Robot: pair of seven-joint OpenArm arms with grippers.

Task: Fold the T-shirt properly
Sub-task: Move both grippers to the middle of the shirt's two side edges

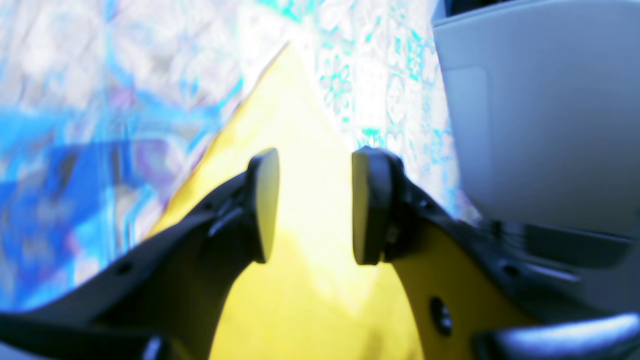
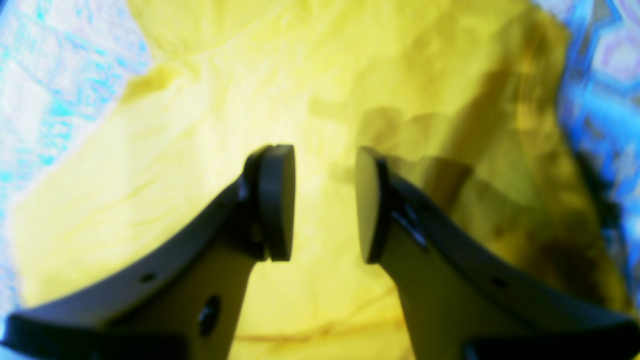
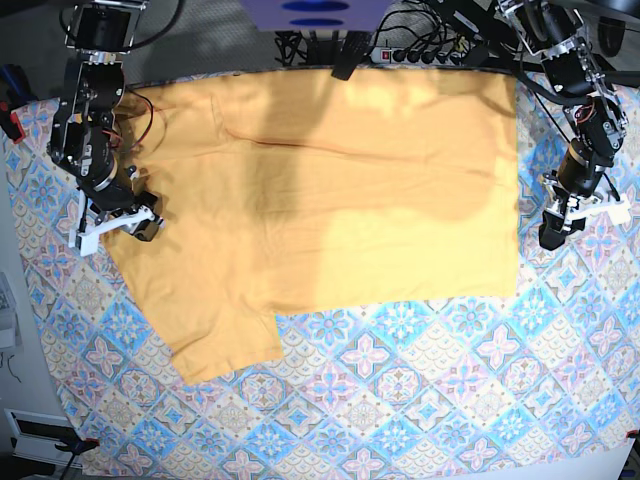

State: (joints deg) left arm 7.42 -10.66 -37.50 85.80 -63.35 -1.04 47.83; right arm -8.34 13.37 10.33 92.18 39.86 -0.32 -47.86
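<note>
The yellow-orange T-shirt [image 3: 330, 200] lies spread flat on the patterned tablecloth [image 3: 420, 390], with one sleeve [image 3: 215, 335] reaching toward the front left. My right gripper [image 3: 140, 226] hovers at the shirt's left edge, above that sleeve. In the right wrist view it [image 2: 325, 205] is open over wrinkled yellow cloth [image 2: 200, 150], with nothing between its fingers. My left gripper [image 3: 553, 232] sits just off the shirt's right edge, over the tablecloth. The left wrist view shows it [image 1: 315, 205] open too, with a pointed stretch of shirt [image 1: 295, 120] running ahead beneath it.
Cables and a power strip [image 3: 410, 50] run along the table's back edge. A pale grey panel [image 1: 540, 125] fills the right side of the left wrist view. Bare tablecloth covers the front and right of the table.
</note>
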